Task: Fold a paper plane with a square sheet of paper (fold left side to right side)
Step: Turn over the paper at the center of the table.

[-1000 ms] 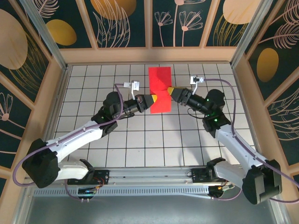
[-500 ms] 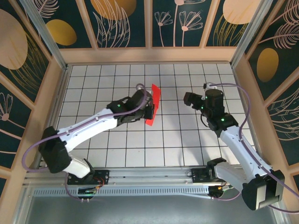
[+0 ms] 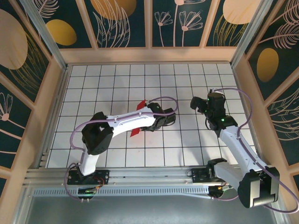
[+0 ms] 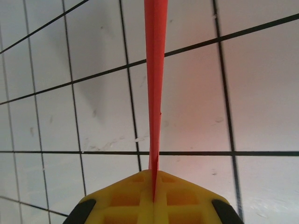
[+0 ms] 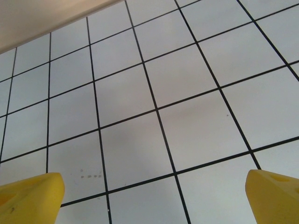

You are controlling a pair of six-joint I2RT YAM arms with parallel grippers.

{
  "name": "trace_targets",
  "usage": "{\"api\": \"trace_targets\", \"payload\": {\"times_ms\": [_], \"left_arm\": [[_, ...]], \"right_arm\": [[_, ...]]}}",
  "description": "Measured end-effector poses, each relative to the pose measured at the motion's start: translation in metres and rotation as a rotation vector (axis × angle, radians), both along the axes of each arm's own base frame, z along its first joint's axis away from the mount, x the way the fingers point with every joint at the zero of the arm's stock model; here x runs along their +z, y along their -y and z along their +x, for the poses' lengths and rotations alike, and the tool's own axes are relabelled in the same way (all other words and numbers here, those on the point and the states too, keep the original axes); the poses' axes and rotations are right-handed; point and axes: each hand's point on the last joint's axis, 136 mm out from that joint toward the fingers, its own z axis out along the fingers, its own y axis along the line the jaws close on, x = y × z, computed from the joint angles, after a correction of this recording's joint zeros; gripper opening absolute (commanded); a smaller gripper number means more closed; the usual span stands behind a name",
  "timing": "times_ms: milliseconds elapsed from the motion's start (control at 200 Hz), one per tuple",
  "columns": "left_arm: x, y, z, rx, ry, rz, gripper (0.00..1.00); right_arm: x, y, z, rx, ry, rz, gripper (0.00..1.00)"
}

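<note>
Judging by its thin, layered edge, the square sheet of paper [image 4: 154, 70] looks folded at least once, yet no finished dart shows, so several creases are probably left to make. It stands edge-on above the surface [image 4: 261, 93], near its middle, clamped in the closed left pincer [image 4: 153, 182]. Well apart, the right pincer [image 5: 154, 189] gapes wide, holding nothing.

Top view: the left arm [image 3: 126, 122] covers most of the red paper [image 3: 136, 132] — two small red tips show beside it, and its folded shape cannot be told. Left wrist view: the paper [image 4: 154, 70] is seen edge-on, a thin strip cut off by the top edge. The left fingers [image 4: 135, 200] are cut off at the bottom — as are the right fingers [image 5: 29, 199], in the lower corners.
</note>
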Motion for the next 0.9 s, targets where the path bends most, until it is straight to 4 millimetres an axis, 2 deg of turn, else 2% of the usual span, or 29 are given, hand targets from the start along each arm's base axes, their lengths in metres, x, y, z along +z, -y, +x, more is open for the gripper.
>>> {"api": "trace_targets", "payload": {"times_ms": [95, 295, 455, 570, 791, 901], "left_arm": [[-0.005, -0.002, 0.001, 0.015, -0.005, 0.027, 0.0], [-0.022, 0.013, 0.007, 0.02, -0.023, 0.037, 0.0], [-0.037, 0.029, 0.008, 0.009, -0.059, -0.005, 0.13], [-0.04, 0.043, 0.008, -0.009, -0.088, -0.068, 0.26], [-0.041, 0.075, 0.019, -0.032, -0.119, -0.208, 0.42], [-0.038, 0.087, 0.03, -0.044, -0.128, -0.29, 0.45]], "right_arm": [[-0.004, 0.005, -0.001, -0.014, -0.009, 0.001, 0.99], [-0.009, 0.008, -0.002, -0.017, -0.018, 0.012, 0.99], [-0.011, 0.009, -0.002, -0.015, -0.019, 0.023, 0.99], [-0.016, 0.008, -0.003, -0.004, -0.029, 0.032, 0.99], [-0.018, 0.003, -0.004, 0.023, -0.036, 0.059, 0.99], [-0.019, -0.005, -0.005, 0.061, -0.041, 0.095, 0.95]]}}
